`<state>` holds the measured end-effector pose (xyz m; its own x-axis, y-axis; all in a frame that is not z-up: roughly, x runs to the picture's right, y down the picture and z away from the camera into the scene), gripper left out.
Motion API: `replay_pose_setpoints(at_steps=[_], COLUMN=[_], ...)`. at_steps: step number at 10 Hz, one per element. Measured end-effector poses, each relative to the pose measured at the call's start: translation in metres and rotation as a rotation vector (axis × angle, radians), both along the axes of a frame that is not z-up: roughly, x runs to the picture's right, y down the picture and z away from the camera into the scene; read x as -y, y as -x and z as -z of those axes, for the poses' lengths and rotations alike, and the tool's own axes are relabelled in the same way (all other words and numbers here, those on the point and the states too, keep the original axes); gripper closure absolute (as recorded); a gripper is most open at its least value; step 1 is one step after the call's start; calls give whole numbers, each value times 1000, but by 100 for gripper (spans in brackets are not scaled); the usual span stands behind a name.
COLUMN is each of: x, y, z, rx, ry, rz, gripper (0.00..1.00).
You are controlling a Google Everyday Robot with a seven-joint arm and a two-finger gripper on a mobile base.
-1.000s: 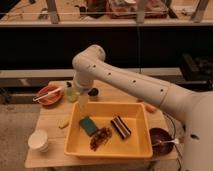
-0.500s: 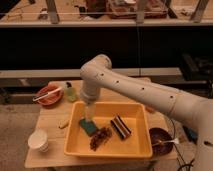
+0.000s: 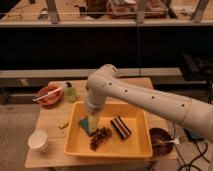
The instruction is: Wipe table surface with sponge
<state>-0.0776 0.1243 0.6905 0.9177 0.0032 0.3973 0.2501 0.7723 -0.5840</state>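
Observation:
The sponge (image 3: 85, 125), a flat teal-green block, lies in the left part of the yellow tub (image 3: 142, 148). The tub stands on the light tan wooden table surface (image 3: 50, 119). My arm comes in from the right and bends down over the tub. My gripper (image 3: 93, 121) points straight down, right over the sponge's right end, and hides part of it. I cannot tell whether it touches the sponge.
In the tub also lie a dark striped block (image 3: 120, 126) and a brown clump (image 3: 101, 138). On the table are a red bowl with a utensil (image 3: 48, 95), a green bottle (image 3: 70, 92), a white cup (image 3: 38, 140), a pale yellow lump (image 3: 63, 122) and a dark red bowl (image 3: 161, 139).
My arm has swung right and lowered. The gripper has come from above the tub's back left edge down to above the sponge inside the tub.

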Motion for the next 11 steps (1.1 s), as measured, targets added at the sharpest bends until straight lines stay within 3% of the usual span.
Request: replay_pose_setpoints(at_steps=[4, 5, 7, 8, 9, 11], x=[0, 0, -3, -7, -9, -10], y=[0, -1, -7, -8, -7, -6], z=[-1, -5, -26, -40, -47, -55], rx=[0, -5, -58, -113, -151, -211], ry=[1, 3, 18, 34, 44, 63], rz=[-1, -28, -156, -259, -326, -403], gripper=[20, 20, 20, 20, 20, 20])
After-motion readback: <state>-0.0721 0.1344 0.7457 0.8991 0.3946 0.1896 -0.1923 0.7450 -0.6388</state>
